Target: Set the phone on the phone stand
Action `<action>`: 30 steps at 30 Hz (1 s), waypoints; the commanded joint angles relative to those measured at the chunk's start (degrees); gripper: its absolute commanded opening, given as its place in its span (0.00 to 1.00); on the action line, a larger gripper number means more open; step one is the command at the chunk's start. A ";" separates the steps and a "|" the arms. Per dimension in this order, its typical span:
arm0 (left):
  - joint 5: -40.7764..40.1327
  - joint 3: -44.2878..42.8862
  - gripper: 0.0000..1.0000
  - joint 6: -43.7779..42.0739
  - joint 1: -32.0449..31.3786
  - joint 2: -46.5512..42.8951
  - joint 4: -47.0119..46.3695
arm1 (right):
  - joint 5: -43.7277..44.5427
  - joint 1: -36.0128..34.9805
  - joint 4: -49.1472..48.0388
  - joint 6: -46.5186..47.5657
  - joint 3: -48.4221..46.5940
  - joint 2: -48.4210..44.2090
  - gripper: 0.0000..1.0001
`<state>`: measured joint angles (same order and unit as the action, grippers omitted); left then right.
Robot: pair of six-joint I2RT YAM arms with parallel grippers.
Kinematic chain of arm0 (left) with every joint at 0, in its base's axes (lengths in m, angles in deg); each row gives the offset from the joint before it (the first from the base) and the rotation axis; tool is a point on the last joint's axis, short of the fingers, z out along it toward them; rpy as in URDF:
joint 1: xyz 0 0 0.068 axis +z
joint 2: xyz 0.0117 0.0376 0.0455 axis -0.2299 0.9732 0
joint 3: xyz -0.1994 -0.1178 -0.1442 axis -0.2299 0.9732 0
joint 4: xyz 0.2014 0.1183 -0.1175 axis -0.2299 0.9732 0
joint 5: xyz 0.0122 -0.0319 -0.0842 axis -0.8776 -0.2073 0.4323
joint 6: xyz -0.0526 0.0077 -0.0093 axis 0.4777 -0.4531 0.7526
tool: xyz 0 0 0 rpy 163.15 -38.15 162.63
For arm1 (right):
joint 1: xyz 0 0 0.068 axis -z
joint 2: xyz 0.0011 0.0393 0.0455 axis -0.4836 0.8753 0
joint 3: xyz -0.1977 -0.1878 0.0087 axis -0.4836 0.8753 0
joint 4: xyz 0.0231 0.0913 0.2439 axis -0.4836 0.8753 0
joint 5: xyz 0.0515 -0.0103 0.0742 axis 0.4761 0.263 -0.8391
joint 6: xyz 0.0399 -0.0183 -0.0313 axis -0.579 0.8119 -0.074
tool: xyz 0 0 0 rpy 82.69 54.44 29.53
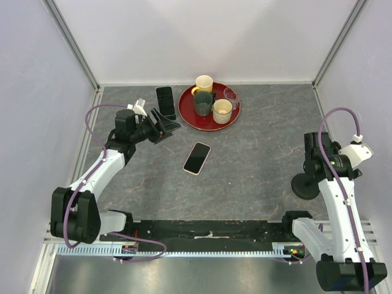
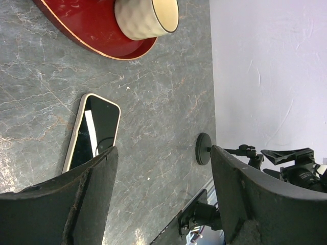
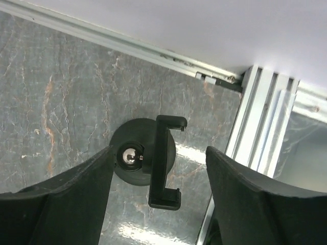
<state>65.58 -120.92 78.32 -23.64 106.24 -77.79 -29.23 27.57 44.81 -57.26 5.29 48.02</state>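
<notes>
The phone (image 1: 196, 158) lies flat, screen up, in the middle of the table, with a pale case edge. It also shows in the left wrist view (image 2: 94, 130), just beyond my left finger. My left gripper (image 1: 165, 128) is open and empty, up-left of the phone and above the table (image 2: 162, 158). The phone stand (image 1: 304, 186) stands at the right, partly hidden by my right arm. In the right wrist view its round base (image 3: 134, 171) and clamp holder (image 3: 164, 163) sit below my open, empty right gripper (image 3: 159, 153), between the two fingers.
A red tray (image 1: 187, 113) with three mugs stands at the back centre, a small glass (image 1: 230, 94) on it. An all-black slab (image 1: 165, 101) lies left of the tray. The table's metal edge rail (image 3: 260, 117) runs close beside the stand.
</notes>
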 commanded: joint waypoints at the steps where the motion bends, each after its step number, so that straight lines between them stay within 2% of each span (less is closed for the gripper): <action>1: 1.85 -0.12 0.78 1.28 0.15 -0.97 -2.45 | -7.32 4.85 -6.77 4.17 3.56 -1.48 0.77; 5: 2.29 -0.30 0.78 1.28 0.24 -0.53 -2.45 | -15.49 12.14 -12.48 7.16 8.49 -1.66 0.68; 9: 2.46 -0.30 0.78 1.46 0.33 0.00 -2.45 | -18.84 13.39 -15.13 9.36 8.59 -1.75 0.62; 10: 2.73 -0.39 0.78 1.46 0.33 0.26 -2.45 | -19.11 13.39 -15.31 9.71 8.15 -1.75 0.58; 11: 2.73 -0.39 0.78 1.55 0.42 0.35 -2.45 | -19.63 13.39 -15.31 10.58 7.10 -1.83 0.49; 14: 2.82 -0.39 0.78 1.81 0.77 0.62 -2.45 | -22.36 13.39 -15.49 11.21 6.82 -3.67 0.34; 22: 2.82 -0.39 0.78 1.72 2.09 0.53 -2.45 | -32.71 13.39 -15.40 10.94 7.27 -5.26 0.00; 26: 3.34 -0.30 0.78 2.25 3.66 0.62 -2.53 | -40.35 12.51 -14.35 9.98 5.95 -5.17 0.00; 30: 3.43 -0.13 0.78 2.52 5.34 0.88 -3.06 | -44.07 9.09 -14.61 7.69 5.07 -8.33 0.00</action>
<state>67.05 -120.92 79.02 -19.90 106.65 -78.62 -61.75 40.01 26.87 -46.53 12.06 41.70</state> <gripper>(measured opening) 0.779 0.302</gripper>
